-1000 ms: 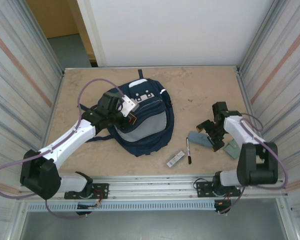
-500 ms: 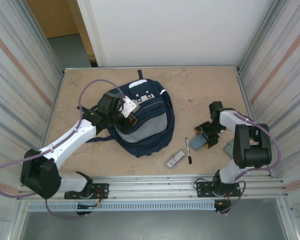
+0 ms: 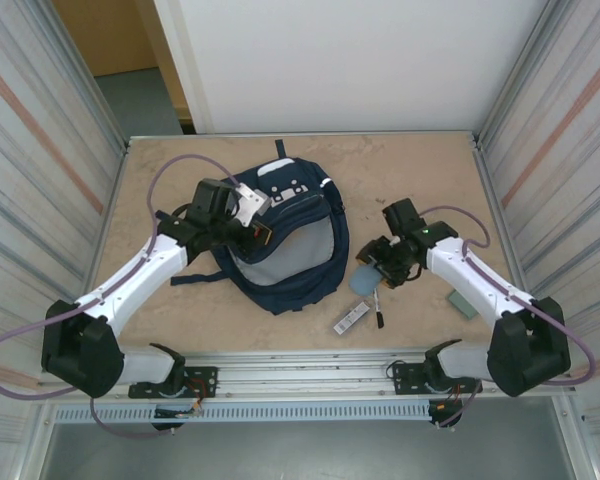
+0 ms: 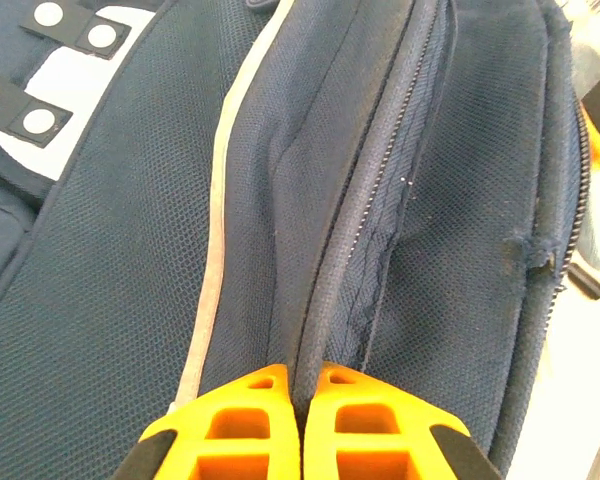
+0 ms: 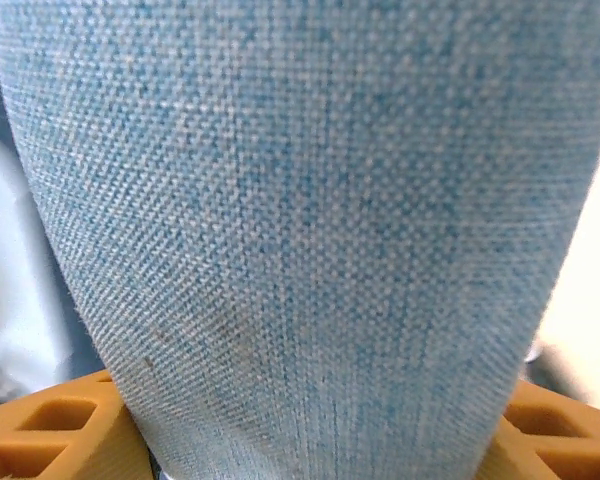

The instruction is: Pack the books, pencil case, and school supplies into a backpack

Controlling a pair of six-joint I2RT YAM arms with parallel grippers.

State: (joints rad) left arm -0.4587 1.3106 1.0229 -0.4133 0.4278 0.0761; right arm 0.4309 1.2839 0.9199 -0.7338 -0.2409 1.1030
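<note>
We grip the pencil case (image 5: 300, 220) just beside the backpack (image 3: 290, 255).
Nearest us, the white-and-black bar (image 3: 350, 318) and pen (image 3: 379, 318) lie on the table (image 3: 420, 180); just beyond, our right gripper (image 3: 373, 270) is clamped on the pencil case. Farther left, our left gripper (image 4: 300, 395) is pinched tight on a fold of the backpack's fabric.

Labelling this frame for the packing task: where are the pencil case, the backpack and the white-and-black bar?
pencil case (image 3: 362, 284), top external view, its rounded free end.
backpack (image 3: 292, 256), top external view, grey front panel.
white-and-black bar (image 3: 351, 319), top external view, its middle.
</note>
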